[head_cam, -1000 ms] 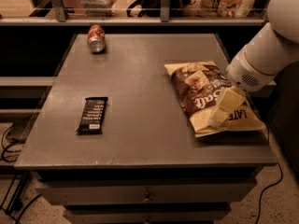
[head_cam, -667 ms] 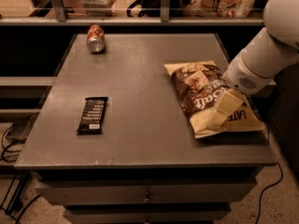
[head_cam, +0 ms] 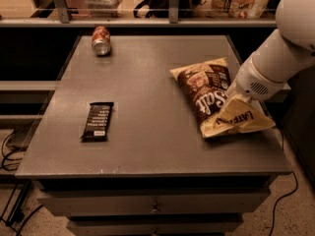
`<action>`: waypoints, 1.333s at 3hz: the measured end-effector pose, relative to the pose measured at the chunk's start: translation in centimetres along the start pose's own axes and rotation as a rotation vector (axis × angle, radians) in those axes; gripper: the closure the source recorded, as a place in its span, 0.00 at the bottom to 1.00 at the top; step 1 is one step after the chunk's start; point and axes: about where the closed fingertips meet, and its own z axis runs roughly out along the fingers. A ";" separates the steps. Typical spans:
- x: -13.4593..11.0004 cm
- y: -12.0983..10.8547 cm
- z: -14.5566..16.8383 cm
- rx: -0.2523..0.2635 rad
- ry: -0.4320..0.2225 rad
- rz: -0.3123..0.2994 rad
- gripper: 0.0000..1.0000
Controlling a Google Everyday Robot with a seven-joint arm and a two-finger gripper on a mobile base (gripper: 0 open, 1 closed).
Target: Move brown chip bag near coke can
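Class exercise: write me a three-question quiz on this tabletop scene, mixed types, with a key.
1. True or false: the coke can touches the brown chip bag.
2. The gripper is at: A) the coke can; B) the brown chip bag's near cream end; C) the black candy bar wrapper.
3. Fill in: on the table, the thing farthest from the camera is the ____.
Key: 1 false; 2 B; 3 coke can.
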 end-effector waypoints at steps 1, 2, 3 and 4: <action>-1.1 0.0 -1.6 0.028 -0.023 -0.023 0.87; -2.8 -0.1 -4.0 0.062 -0.070 -0.057 1.00; -5.2 -0.2 -6.5 0.085 -0.132 -0.099 1.00; -9.4 -1.4 -10.9 0.148 -0.211 -0.180 1.00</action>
